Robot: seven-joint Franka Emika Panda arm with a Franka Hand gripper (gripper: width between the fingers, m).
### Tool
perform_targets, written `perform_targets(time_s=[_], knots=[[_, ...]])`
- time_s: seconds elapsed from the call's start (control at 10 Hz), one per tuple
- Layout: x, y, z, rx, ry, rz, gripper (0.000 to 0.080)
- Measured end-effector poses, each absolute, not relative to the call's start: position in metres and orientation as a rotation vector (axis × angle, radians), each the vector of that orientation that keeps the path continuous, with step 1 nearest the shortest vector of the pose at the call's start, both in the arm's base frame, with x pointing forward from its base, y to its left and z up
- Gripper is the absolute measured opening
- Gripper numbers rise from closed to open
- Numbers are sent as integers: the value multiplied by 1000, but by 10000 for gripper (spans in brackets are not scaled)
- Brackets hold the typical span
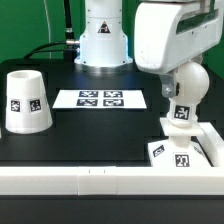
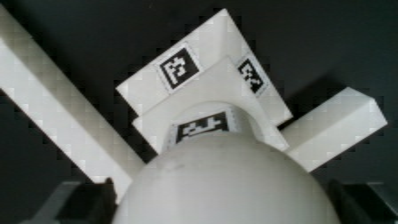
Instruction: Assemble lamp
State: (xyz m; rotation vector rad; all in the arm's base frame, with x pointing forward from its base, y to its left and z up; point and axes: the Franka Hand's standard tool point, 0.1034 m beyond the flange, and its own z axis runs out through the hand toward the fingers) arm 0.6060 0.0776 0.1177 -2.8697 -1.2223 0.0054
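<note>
My gripper point(image 1: 178, 86) is shut on the round head of the white bulb point(image 1: 181, 112) and holds it upright, stem down. The stem's lower end meets the top of the square stepped base point(image 1: 186, 150) at the front on the exterior view's right. I cannot tell how deep it sits. In the wrist view the bulb head point(image 2: 214, 180) fills the space between my dark fingers point(image 2: 80, 205), with the tagged stem and the base point(image 2: 187, 70) beyond it. The conical shade point(image 1: 27, 101) stands alone on the exterior view's left.
The marker board point(image 1: 100, 99) lies flat in the middle of the black table. A white rail point(image 1: 90, 181) runs along the front edge, close against the base, and shows as white bars point(image 2: 45, 95) in the wrist view. The robot's pedestal point(image 1: 103, 45) stands at the back.
</note>
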Motion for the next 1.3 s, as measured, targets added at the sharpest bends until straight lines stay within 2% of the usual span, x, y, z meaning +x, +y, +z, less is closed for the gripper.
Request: perform_targets(time_s=[0.2,0.6,1.3], knots=[[606,78,118,-2921,-1094,7,576],[607,85,117,-3068,-189,-14,576],[607,89,116,-2945,771,34,576]])
